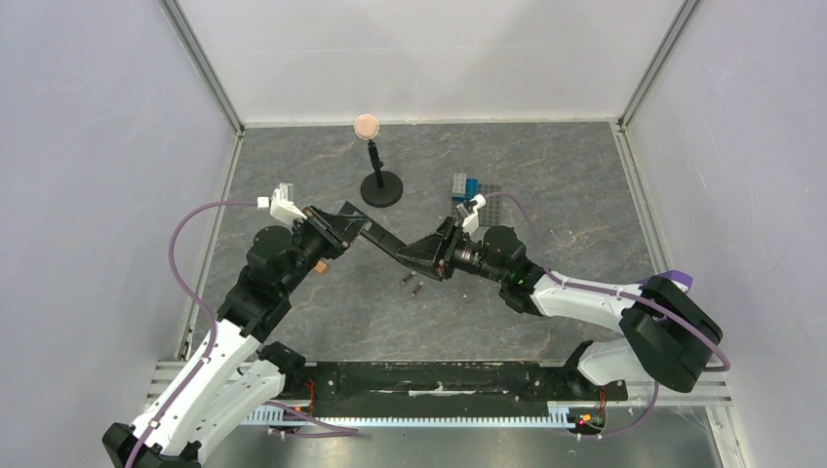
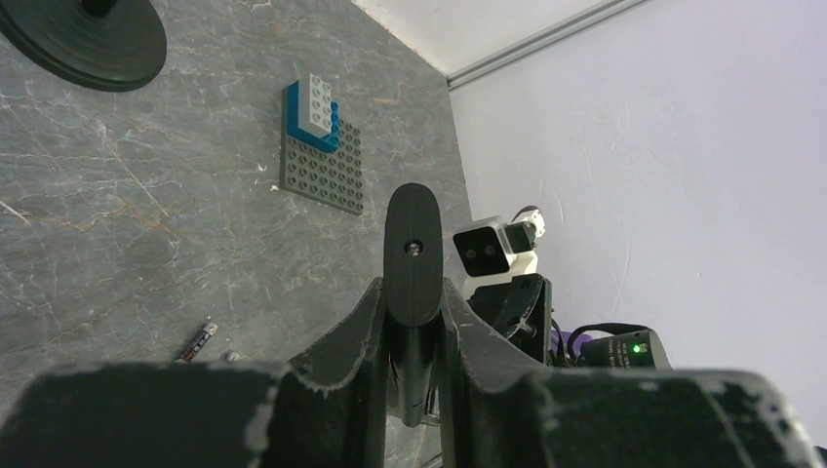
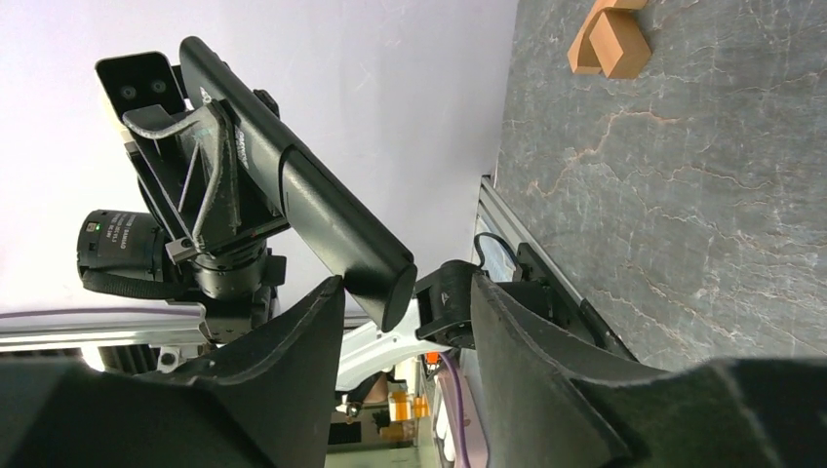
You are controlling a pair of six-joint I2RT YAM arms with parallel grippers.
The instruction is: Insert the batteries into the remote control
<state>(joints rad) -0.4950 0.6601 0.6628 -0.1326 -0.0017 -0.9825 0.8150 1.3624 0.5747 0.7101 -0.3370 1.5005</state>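
Observation:
My left gripper [image 1: 339, 230] is shut on one end of the black remote control [image 1: 382, 239] and holds it above the table. In the left wrist view the remote [image 2: 413, 255] stands edge-on between the jaws of the left gripper [image 2: 412, 297]. My right gripper [image 1: 417, 255] is open at the remote's free end. In the right wrist view that end [image 3: 385, 278] sits between the jaws of the right gripper [image 3: 405, 292], close to the left finger [image 3: 312, 331]. Two batteries [image 1: 411, 285] lie on the table below the remote; one [image 2: 198, 341] shows clearly in the left wrist view.
A black stand [image 1: 380, 185] with a peach disc is behind the grippers; its base [image 2: 88, 39] shows in the left wrist view. A grey baseplate [image 1: 488, 195] with blue bricks lies at the back right [image 2: 322, 171]. An orange block [image 1: 319, 266] lies by the left arm [image 3: 610, 44].

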